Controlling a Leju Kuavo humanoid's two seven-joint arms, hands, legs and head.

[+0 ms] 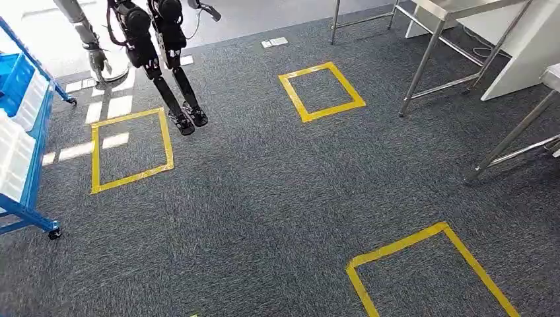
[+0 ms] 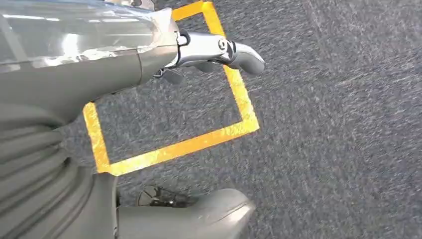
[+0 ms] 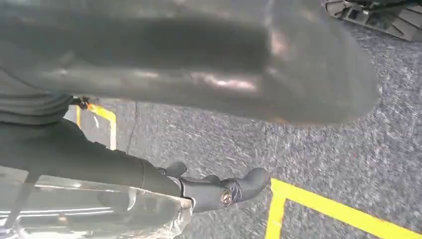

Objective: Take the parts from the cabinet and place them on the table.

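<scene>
Grey carpet (image 1: 277, 198) fills the head view; each wrist view shows a robot hand (image 2: 219, 50) (image 3: 224, 191) open and empty.

Robot test lab or workshop floor. Evidence: grey carpet (image 1: 264, 198) marked with yellow tape squares (image 1: 321, 91), laid out as standing stations. A second humanoid robot (image 1: 158, 46) stands at one square. Blue wheeled rack (image 1: 26, 165) with white bins at one edge. Steel-legged surface (image 1: 449, 13) and white panels at the opposite side.
</scene>
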